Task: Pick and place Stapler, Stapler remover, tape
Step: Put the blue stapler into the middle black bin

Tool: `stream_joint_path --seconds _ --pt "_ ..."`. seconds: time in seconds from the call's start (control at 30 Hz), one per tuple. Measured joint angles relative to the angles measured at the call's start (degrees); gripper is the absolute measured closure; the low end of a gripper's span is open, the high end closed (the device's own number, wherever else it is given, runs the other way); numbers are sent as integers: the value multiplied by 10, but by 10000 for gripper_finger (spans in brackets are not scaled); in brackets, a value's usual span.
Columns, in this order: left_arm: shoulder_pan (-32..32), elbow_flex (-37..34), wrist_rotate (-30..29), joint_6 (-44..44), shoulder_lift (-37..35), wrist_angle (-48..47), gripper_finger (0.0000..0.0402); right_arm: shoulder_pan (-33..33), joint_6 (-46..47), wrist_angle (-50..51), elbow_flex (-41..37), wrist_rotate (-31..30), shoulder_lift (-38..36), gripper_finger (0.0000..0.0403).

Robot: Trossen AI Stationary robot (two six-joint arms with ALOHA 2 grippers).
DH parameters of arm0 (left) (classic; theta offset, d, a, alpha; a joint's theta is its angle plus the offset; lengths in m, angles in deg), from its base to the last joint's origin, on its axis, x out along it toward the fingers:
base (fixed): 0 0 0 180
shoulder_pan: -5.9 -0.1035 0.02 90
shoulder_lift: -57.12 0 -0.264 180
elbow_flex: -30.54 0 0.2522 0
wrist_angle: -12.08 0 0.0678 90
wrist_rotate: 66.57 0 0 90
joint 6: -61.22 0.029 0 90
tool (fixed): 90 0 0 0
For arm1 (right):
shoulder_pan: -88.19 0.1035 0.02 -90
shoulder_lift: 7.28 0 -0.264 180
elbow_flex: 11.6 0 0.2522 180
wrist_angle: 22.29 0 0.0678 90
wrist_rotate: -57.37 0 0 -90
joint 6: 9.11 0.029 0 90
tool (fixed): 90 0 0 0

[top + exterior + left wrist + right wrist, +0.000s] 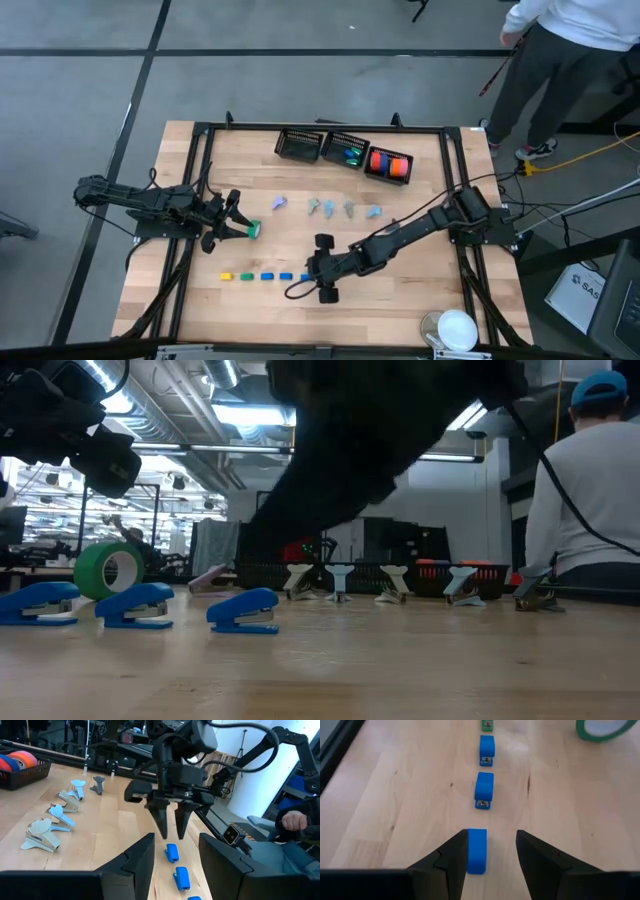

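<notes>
A row of tiny staplers lies near the table's near edge: yellow [226,275], green [245,275], then blue ones [277,276]. My right gripper [492,837] is open and points down over the row's right end. Its fingers stand on either side of the last blue stapler [476,851], just above it in the left wrist view [171,852]. A green tape roll [110,570] stands on its edge on the table. My left gripper [240,225] is open and hovers beside the roll [253,230], raised off the table. Pastel staple removers [325,208] lie in a row mid-table.
Three black baskets [343,150] sit at the far edge; the right one holds orange and red rolls [390,163]. A white round object [457,328] sits at the near right corner. A person [570,60] stands beyond the table's far right corner.
</notes>
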Motion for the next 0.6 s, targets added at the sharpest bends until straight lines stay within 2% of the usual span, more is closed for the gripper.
stream_joint_path --seconds 0.23,0.6 --pt "0 0 0 0 0 0 251 3 30 3 3 0 21 234" --pt "0 0 0 0 0 0 251 12 15 13 3 0 22 234"
